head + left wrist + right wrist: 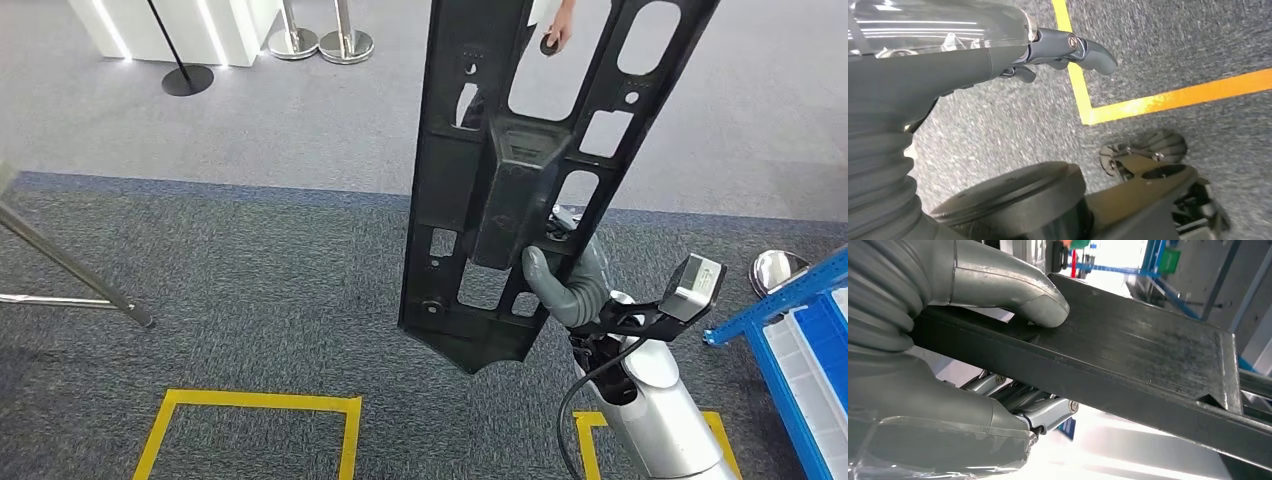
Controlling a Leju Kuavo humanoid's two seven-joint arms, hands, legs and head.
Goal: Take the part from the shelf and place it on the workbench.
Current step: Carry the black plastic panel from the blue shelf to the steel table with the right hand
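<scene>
Right hand (570,285) clamps the black part (520,170) — thumb over, fingers (1045,410) beneath; left hand (1068,50) hangs empty, loosely curled. Keep it upright, rising toward twelve o'clock — carry steadily.

Even, diffuse indoor light falls on the grey carpeted floor (250,250) in the head view, with soft shadows and sharp focus. The left wrist view is slightly smeared by motion blur toward its edges; the yellow floor tape (1168,97) glares orange. In the right wrist view the background behind the long black perforated plastic panel (1148,365) is blown out white and out of focus.
</scene>
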